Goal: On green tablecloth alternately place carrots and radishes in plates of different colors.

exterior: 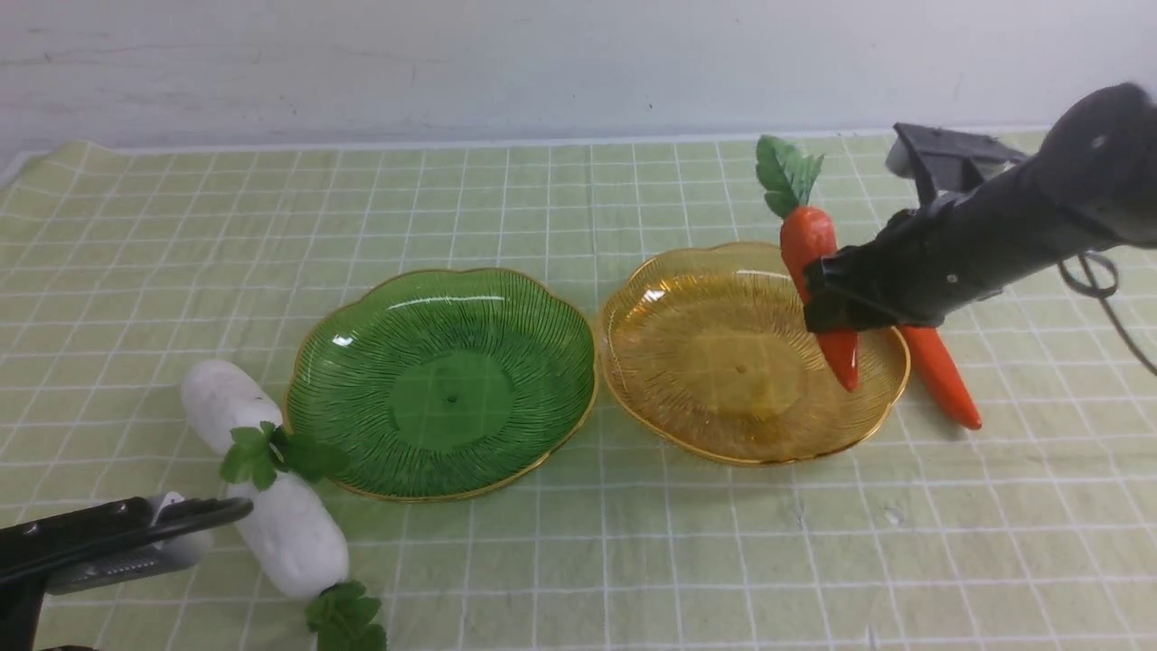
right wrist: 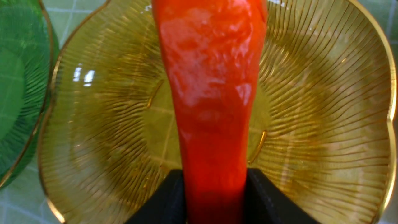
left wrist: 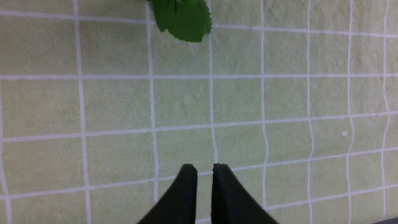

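Front view: right gripper is clamped on a carrot, which is tilted with its leaves up and tip down over the right part of the amber plate. Cannot tell whether the tip touches the plate. A second carrot lies on the cloth just beside that plate's right rim. The green plate sits left of the amber one, rims almost touching. Two radishes lie end to end left of the green plate. Left gripper is raised, tips clear of the near radish.

Only the left wrist view shows its jaws: left gripper has a narrow gap and holds nothing, over bare cloth, with one leaf at the frame edge.

Right wrist view alone shows the grip close up: the carrot is pinched between the black fingers.

Carrots are glossy orange and tapered. Radishes are matte white and stubby. Plates are translucent and ribbed, with scalloped gold rims. The cloth is pale green with a white grid, slightly wrinkled.
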`<action>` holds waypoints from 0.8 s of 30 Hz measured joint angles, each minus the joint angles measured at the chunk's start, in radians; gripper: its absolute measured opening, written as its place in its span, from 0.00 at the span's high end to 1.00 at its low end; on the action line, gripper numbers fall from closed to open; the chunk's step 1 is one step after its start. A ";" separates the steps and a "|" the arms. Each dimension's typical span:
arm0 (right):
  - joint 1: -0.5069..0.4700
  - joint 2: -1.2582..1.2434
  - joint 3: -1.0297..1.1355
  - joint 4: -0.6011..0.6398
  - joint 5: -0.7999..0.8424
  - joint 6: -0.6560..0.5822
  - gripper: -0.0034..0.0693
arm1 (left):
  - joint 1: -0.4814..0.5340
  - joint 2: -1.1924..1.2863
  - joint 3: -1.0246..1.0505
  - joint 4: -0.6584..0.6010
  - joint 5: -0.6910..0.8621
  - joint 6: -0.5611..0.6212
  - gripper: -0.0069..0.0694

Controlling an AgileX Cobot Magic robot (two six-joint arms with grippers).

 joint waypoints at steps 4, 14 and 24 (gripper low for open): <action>0.001 0.045 -0.010 -0.021 -0.014 -0.001 0.37 | 0.000 0.000 0.000 0.001 0.013 0.000 0.79; -0.041 0.043 -0.155 -0.332 0.240 0.090 0.26 | 0.000 0.000 0.000 0.001 0.014 0.000 0.78; -0.098 0.106 -0.174 -0.540 0.375 0.254 0.36 | 0.000 0.000 0.000 0.001 0.015 0.000 0.78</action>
